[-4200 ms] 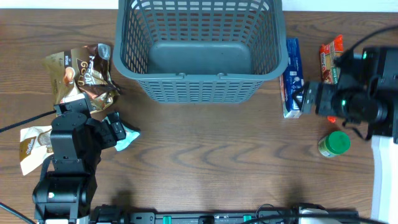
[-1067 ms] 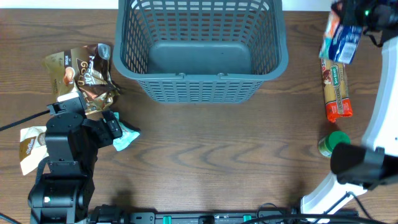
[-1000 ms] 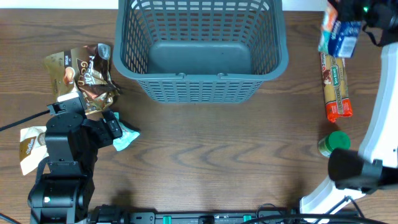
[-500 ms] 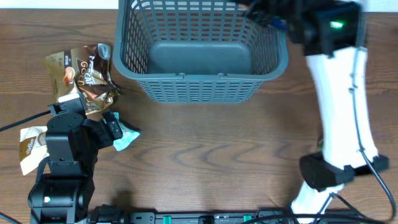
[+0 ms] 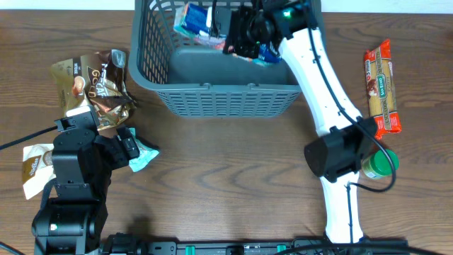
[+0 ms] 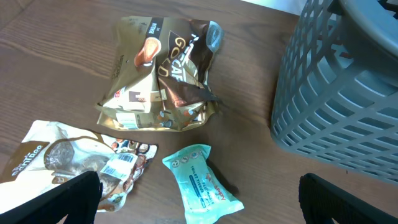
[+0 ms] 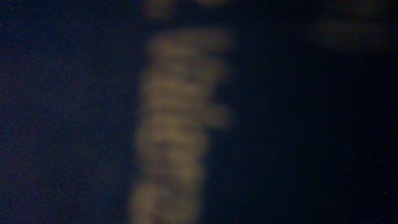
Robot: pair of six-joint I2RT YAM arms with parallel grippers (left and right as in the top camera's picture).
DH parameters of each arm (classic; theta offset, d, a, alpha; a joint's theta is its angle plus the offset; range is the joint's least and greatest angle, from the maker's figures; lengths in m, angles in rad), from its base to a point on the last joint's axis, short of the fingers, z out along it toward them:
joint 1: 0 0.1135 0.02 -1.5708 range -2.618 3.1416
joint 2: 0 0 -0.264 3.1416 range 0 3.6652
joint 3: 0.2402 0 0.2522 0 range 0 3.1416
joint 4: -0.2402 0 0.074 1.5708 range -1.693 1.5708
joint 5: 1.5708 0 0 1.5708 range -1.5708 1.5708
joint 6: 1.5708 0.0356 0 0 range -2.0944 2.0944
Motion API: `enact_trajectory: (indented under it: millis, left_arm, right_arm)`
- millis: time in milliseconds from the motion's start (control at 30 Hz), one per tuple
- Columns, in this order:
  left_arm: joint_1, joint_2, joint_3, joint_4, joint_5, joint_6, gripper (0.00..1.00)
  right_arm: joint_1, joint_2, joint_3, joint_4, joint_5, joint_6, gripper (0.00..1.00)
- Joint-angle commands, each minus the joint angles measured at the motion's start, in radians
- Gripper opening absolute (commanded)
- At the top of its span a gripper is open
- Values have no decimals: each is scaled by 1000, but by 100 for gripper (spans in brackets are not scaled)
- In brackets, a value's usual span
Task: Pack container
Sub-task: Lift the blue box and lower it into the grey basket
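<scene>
The big grey plastic basket sits at the far middle of the brown wooden table. Its walls are full of little slots and its rim is thick. The right gripper reaches down inside the basket, holding a shiny blue and white packet. I cannot tell if its fingers are apart or together, because its own camera shows only a dark blur. Left of the basket lies a crinkly gold bag. Nearer than that are a flat cream bag and a small soft teal packet. The left gripper hangs over the teal packet with its black fingers wide apart, holding nothing. Right of the basket lie a long red bar wrapper and a round green lid.
</scene>
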Motion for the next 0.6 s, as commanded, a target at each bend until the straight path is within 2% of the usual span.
enact_trajectory:
  millis: [0, 133, 167, 200, 300, 333, 367, 433, 467, 533, 567]
  left_arm:
    - [5, -3, 25, -2, -10, -5, 99]
    - [5, -3, 25, -3, -10, -5, 98]
    - [5, -3, 25, -3, -10, -5, 99]
    - [5, -3, 25, -4, -10, -5, 98]
    - [5, -3, 25, -9, -10, -5, 98]
    - [5, -3, 25, -9, -10, -5, 99]
    - [5, -3, 25, -9, -10, -5, 99]
    - [5, -3, 25, -9, -10, -5, 98]
    - [5, -3, 25, -9, -10, -5, 99]
    - [5, -3, 25, -9, -10, -5, 98]
    - [5, -3, 25, -9, -10, -5, 99]
  right_arm:
    - [4, 39, 13, -43, 14, 20, 1]
    - [3, 72, 13, -106, 26, 20, 1]
    - [4, 72, 13, -113, 26, 21, 9]
    - [5, 71, 13, -118, 23, 21, 11]
    - [8, 58, 13, -113, 23, 48, 12]
    - [8, 52, 13, -109, 23, 64, 15]
    - [8, 47, 13, -105, 23, 79, 20]
    - [8, 37, 14, -97, 23, 109, 41]
    - [8, 31, 14, -93, 21, 121, 47]
    - [9, 16, 14, -92, 19, 126, 50]
    - [9, 8, 14, -93, 20, 126, 55]
